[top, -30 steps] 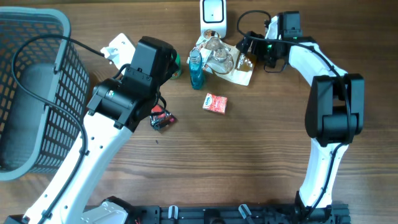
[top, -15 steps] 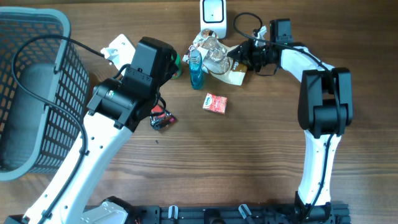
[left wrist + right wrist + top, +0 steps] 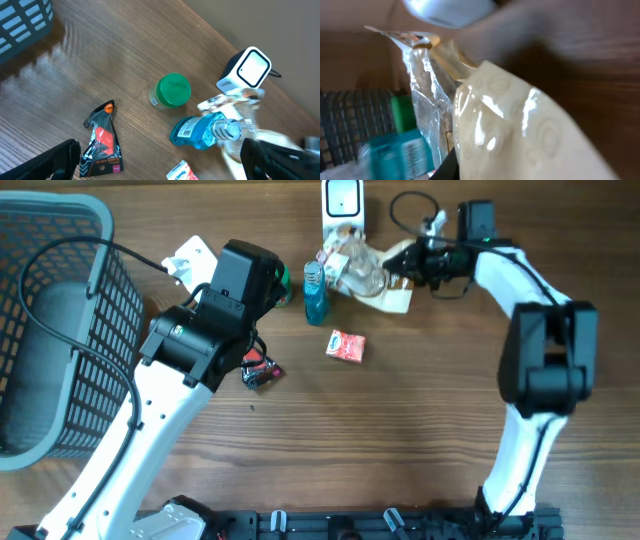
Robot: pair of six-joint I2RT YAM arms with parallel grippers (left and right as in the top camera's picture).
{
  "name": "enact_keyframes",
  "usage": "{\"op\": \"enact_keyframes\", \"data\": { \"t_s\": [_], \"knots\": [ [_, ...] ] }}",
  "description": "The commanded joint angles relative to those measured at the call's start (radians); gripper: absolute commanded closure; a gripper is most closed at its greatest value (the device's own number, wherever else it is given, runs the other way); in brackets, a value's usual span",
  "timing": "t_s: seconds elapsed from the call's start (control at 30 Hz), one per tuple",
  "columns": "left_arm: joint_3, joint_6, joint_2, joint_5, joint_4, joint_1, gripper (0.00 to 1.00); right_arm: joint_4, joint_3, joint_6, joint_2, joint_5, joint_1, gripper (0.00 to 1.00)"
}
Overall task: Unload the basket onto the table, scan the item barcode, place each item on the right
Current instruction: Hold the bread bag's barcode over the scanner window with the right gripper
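Starting at the left, the grey basket (image 3: 50, 330) sat at the bench edge. The left hand (image 3: 160, 157) hung with its fingers spread fully apart, holding nothing, above a black-and-red packet (image 3: 102, 140), a green-lidded jar (image 3: 172, 91) and a blue bottle (image 3: 200, 131). A red sachet (image 3: 346, 346) lay just below the bottle. Further right, the white scanner (image 3: 343, 200) stood at the far edge. The cream packet (image 3: 385, 268), in crinkled clear wrap, was just in front of it, with its right end pinched in the closed right hand (image 3: 408, 262). No barcode showed on the packet in any of the 3 views. By my judgement, the hand should turn the packet until its printed code faced the scanner window, flat and steady, keeping the loose wrap from glaring or snagging the bottle.
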Motion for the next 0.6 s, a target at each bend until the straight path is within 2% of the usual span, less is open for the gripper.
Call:
{"op": "enact_keyframes", "data": {
  "t_s": [0.0, 0.17, 0.3, 0.43, 0.5, 0.57],
  "knots": [
    [-0.001, -0.009, 0.004, -0.017, -0.001, -0.003, 0.0, -0.103, 0.004, -0.103, -0.228, 0.192, 0.005, 0.92],
    [-0.001, -0.009, 0.004, -0.017, -0.001, -0.003, 0.0, -0.194, 0.004, -0.248, -0.441, 0.571, 0.005, 0.93],
    [-0.001, -0.008, 0.004, -0.017, -0.001, -0.003, 0.0, -0.157, 0.004, -0.496, -0.462, 0.757, 0.041, 0.94],
    [-0.001, -0.002, 0.004, -0.029, -0.001, -0.002, 0.0, 0.05, 0.004, -0.709, -0.462, 1.003, 0.143, 0.94],
    [-0.001, -0.002, 0.005, -0.056, 0.0, -0.002, 0.0, 0.188, 0.004, -0.867, -0.455, 1.167, 0.225, 0.95],
    [-0.001, -0.002, 0.005, -0.089, 0.0, -0.002, 0.0, 0.295, 0.004, -1.076, -0.419, 1.228, 0.286, 0.95]
  ]
}}
